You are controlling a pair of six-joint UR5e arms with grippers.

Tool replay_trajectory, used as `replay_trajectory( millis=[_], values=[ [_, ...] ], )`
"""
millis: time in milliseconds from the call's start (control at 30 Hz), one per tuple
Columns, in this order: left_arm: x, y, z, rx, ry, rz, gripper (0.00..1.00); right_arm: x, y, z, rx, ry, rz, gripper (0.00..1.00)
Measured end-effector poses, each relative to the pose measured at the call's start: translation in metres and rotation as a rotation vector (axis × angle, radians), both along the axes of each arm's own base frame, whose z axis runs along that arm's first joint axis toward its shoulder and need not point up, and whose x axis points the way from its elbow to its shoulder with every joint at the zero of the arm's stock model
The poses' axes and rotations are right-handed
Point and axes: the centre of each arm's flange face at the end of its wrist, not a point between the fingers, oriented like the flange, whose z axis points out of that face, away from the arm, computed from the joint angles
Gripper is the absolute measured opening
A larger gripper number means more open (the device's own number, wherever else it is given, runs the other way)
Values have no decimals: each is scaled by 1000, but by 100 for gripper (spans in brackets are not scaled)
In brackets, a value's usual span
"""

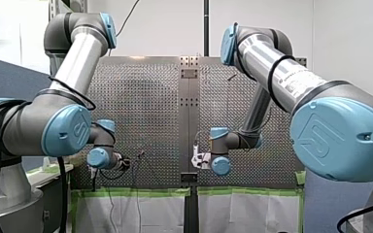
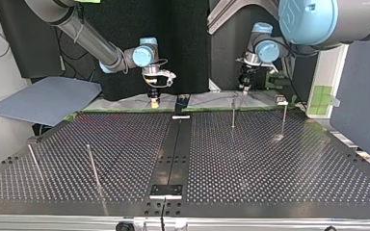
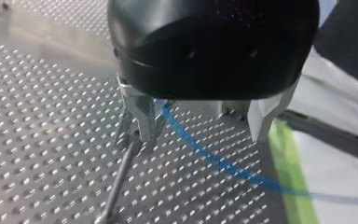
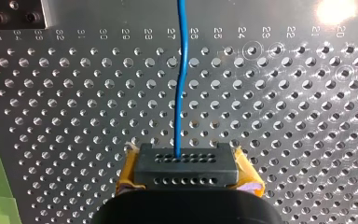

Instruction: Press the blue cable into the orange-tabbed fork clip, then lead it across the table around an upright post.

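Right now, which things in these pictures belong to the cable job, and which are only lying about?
Belong to the job:
blue cable
upright posts
my right gripper, shut on the cable
my left gripper, open, the cable close by one finger

Only lying about:
grey-blue sheet beside the table
green tape along the table's edge

2 arms [image 2: 86,36] [image 2: 318,19], 2 tools [image 2: 154,100] [image 2: 244,89], 4 upright posts [image 2: 232,114] [image 2: 284,120] [image 2: 34,161] [image 2: 94,168], 1 blue cable [image 4: 182,79].

Far edge of your table — top view's bottom
Four thin upright metal posts [image 2: 232,114] stand on the perforated metal table [image 2: 250,163]; the thin blue cable [image 3: 205,154] runs between the fingers [image 3: 261,116] of my left gripper [image 3: 200,135] — just beside one post.
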Motion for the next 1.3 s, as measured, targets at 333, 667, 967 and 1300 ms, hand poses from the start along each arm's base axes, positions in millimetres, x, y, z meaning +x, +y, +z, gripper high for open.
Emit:
replay_trajectory(
  millis=[333, 667, 967, 1300],
  values=[
    [-25, -5, -5, 4, -6, -23, 98, 0, 0, 0, 0, 0, 0, 0],
    [-17, -9, 0, -44, -84, -22, 98, 1, 0, 0, -2, -1, 1, 0],
    [-9, -13, 7, -36, -165, -35, 98, 1, 1, 0, -3, -2, 2, 0],
    [-8, -20, 9, -36, -195, -62, 98, 2, 1, 0, -3, -2, 3, 0]
  ],
)
